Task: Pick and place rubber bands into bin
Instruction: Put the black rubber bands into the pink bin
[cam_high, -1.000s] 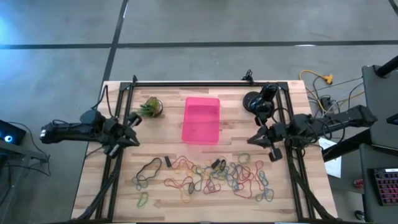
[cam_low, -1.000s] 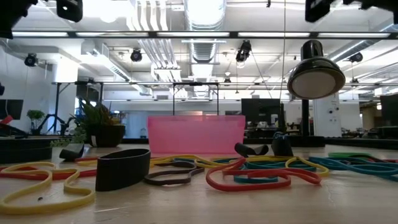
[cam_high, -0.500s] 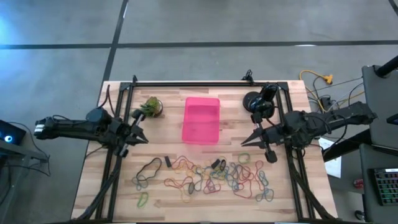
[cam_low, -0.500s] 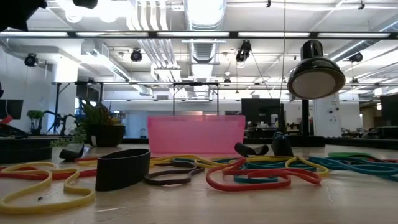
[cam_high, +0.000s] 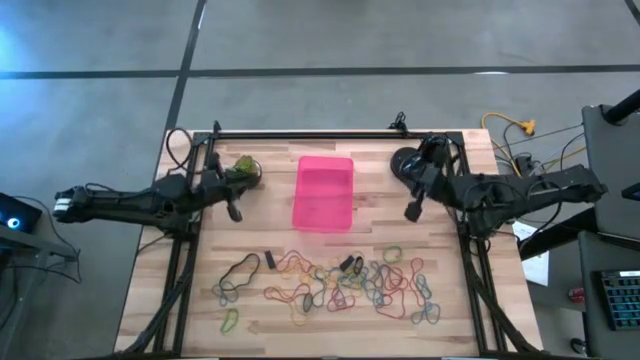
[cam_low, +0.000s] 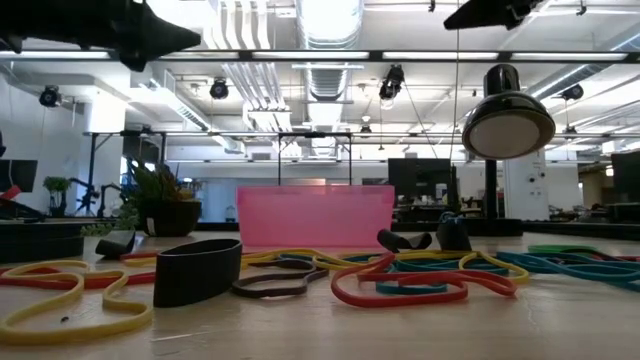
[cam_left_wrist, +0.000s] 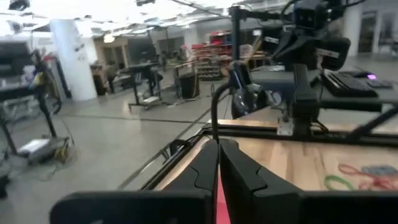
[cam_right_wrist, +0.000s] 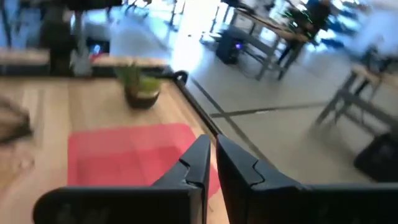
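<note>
From above, the left claw and right claw hang on either side of the bright pink translucent plastic bin, both closed on nothing. The thin coloured rubber bands lie tangled on the wooden table, well apart from both claws.

In the low view, the bands overlap.

The wrist views show fingers together; the right fingers are nearly together.

I think a grasp could lift several tangled bands and drop some outside the bin.

Bin: you see the pink translucent rectangular bin lying flat mid-table, long side running front to back, nothing visible inside.
Rubber bands: your rubber bands lie scattered and tangled on the wood in front of the bin, red, yellow, green, blue-grey and black, all outside it.
</note>
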